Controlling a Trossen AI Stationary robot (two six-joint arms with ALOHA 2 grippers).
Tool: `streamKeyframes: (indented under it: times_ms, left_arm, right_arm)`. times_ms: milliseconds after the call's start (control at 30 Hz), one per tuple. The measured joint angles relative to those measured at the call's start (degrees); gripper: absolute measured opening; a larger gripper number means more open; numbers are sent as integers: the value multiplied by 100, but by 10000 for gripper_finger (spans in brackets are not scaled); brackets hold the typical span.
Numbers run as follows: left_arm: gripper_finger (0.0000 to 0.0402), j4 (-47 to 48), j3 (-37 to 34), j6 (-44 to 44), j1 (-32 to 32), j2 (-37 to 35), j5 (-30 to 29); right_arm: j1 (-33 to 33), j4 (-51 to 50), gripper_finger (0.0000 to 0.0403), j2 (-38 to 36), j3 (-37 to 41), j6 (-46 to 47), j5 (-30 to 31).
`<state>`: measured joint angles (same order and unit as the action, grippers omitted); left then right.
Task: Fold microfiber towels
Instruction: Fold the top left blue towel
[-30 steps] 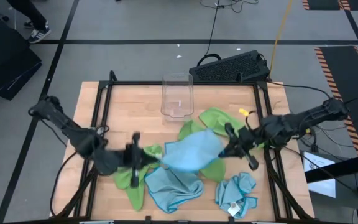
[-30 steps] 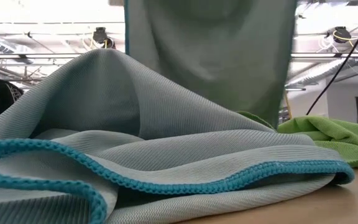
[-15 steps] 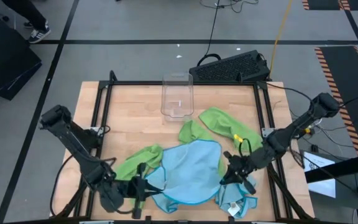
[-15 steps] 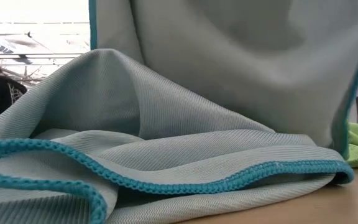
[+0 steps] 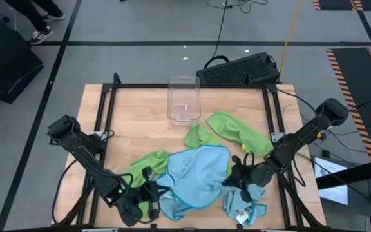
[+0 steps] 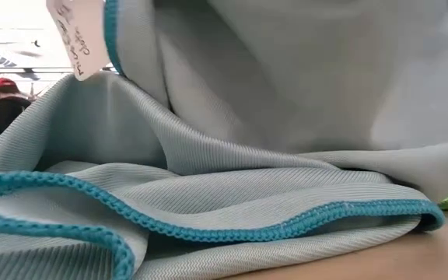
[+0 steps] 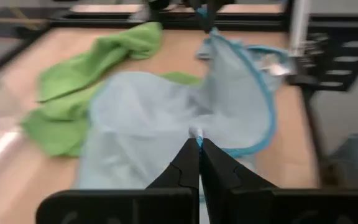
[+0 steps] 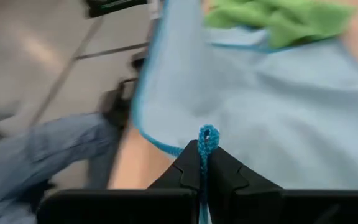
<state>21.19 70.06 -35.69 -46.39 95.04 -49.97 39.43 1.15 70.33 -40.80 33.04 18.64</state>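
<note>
1. The blue towel (image 5: 195, 175) is now lying lower, spread over the green towels (image 5: 230, 132) near the table's (image 5: 134, 116) front edge.
2. The left gripper (image 5: 152, 195) and right gripper (image 5: 236, 178) are still pinching its corners, having come nearer the front.

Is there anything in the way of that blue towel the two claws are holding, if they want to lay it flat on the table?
Yes. The held light blue towel lies over other cloths: a green towel by the left gripper, another light blue towel by the right gripper.
</note>
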Motion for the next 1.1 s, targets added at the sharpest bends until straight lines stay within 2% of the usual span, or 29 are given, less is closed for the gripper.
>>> streamKeyframes:
  times_ms: [200,333,400,467,633,700,833,933,1100]
  left_arm:
    - [4,332,0,347,8,-471,-819]
    - [4,326,1,982,75,-1041,-2023]
    - [5,303,2,1088,178,-1262,-2401]
    - [4,98,1,1162,253,-1414,-2290]
    - [5,-1104,4,1925,-15,-1336,-956]
    - [4,-1585,4,2284,-115,-1173,-697]
    - [4,-1820,2,2656,-258,-975,-874]
    - [5,-1586,2,2347,-266,-898,-1198]
    - [4,-1090,2,1575,-121,-691,-1242]
  right_arm:
    - [-203,-19,2,-550,0,-670,256]
    - [-513,44,2,-1292,-64,-1364,417]
    - [-584,109,2,-1664,-88,-1636,624]
    - [-580,125,2,-1946,-92,-1726,739]
    - [-138,-156,2,-1993,-94,-1316,916]
    - [-10,-289,2,-1864,-94,-1162,1130]
    - [45,-447,2,-1594,-94,-804,1459]
    - [47,-520,2,-1363,-94,-550,1463]
    - [48,-669,2,-938,-92,-168,1457]
